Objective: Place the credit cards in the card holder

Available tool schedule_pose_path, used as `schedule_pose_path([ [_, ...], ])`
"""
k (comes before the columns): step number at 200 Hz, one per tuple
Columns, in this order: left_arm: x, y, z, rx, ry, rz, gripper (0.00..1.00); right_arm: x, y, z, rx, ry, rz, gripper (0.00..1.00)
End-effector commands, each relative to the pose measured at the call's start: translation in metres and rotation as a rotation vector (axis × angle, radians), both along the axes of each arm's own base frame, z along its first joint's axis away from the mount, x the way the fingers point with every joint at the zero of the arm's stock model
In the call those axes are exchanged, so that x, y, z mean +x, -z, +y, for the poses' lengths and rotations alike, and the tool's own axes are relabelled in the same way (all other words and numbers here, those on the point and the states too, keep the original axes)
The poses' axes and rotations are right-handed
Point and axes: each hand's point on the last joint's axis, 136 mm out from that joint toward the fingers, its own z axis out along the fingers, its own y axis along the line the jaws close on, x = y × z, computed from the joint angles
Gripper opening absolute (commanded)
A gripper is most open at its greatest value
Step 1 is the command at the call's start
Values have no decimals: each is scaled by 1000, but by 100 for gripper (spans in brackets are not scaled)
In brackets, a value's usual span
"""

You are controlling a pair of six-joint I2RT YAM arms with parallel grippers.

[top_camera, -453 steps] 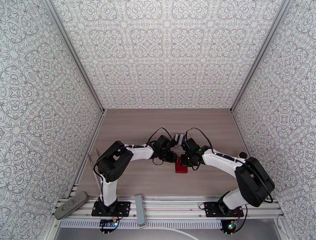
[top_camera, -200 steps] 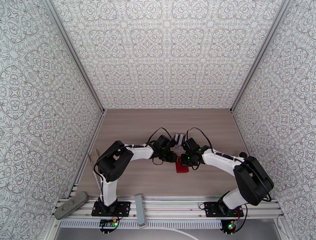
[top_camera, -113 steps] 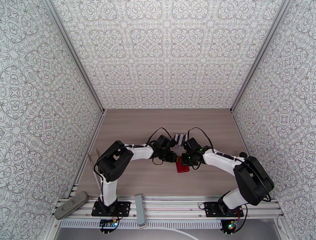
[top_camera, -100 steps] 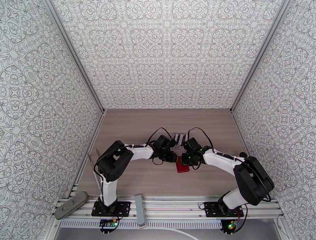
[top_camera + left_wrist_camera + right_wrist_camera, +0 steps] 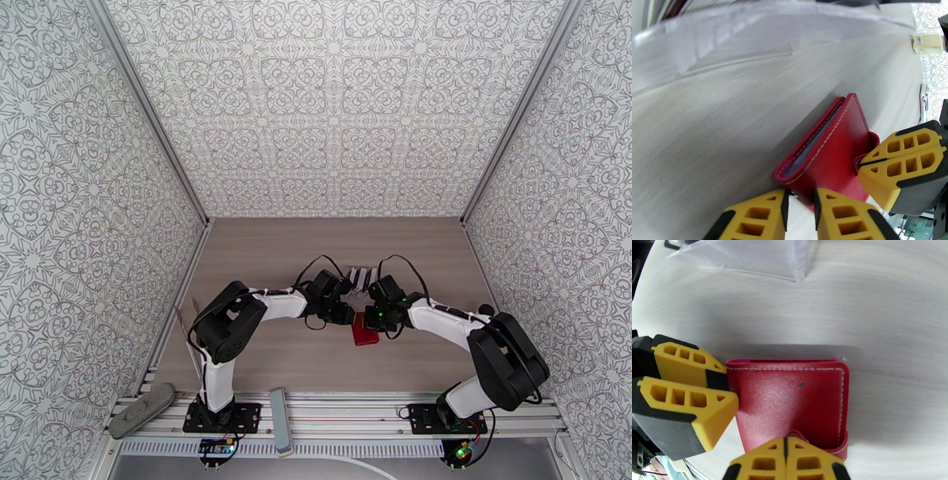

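Note:
The red card holder (image 5: 365,333) lies folded on the table mid-centre. A blue credit card edge (image 5: 808,151) peeks from its open side. My left gripper (image 5: 800,207) is shut on the near edge of the card holder (image 5: 831,164), its fingers (image 5: 687,402) a sliver apart. My right gripper (image 5: 786,455) is shut, its tips resting against the snap tab (image 5: 800,436) on the card holder (image 5: 790,398). From the left wrist the right fingers (image 5: 900,173) sit at the tab. Pale whitish card-like pieces (image 5: 361,277) lie just beyond the two grippers.
A grey bar (image 5: 279,410) lies across the front rail, with a grey oblong pad (image 5: 142,410) at the front left corner. A thin metal tool (image 5: 192,347) runs along the left table edge. A small dark knob (image 5: 484,309) sits right. Patterned walls enclose three sides.
The right wrist has crept slightly rightward over the card holder. The left arm and the holder have kept their places.

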Motion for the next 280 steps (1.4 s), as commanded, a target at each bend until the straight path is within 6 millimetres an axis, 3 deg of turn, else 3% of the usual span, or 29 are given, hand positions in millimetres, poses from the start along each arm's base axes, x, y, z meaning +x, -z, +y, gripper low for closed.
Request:
schedule_pose_path([
  [1,-9,48,28,162,-21,61,25,-26,46,-59,-244,89,118,0],
  [53,-9,50,30,172,-25,61,25,-27,53,-71,-307,130,149,0],
  [85,-8,48,30,168,-26,59,25,-25,49,-63,-262,113,137,0],
  [94,-8,47,29,162,-25,60,25,-24,45,-58,-232,107,126,5],
  [111,-7,46,28,158,-26,58,25,-19,34,-41,-138,91,101,29],
  [126,-7,47,28,160,-26,62,25,-14,23,-27,-61,78,75,40],
  [166,-4,47,27,158,-31,58,25,-7,-3,-9,14,47,19,47],
  [228,1,41,27,170,-42,53,25,-1,-32,-20,-1,90,-66,53],
  [280,3,25,30,161,-49,26,27,3,-27,-41,-95,135,-78,54],
])
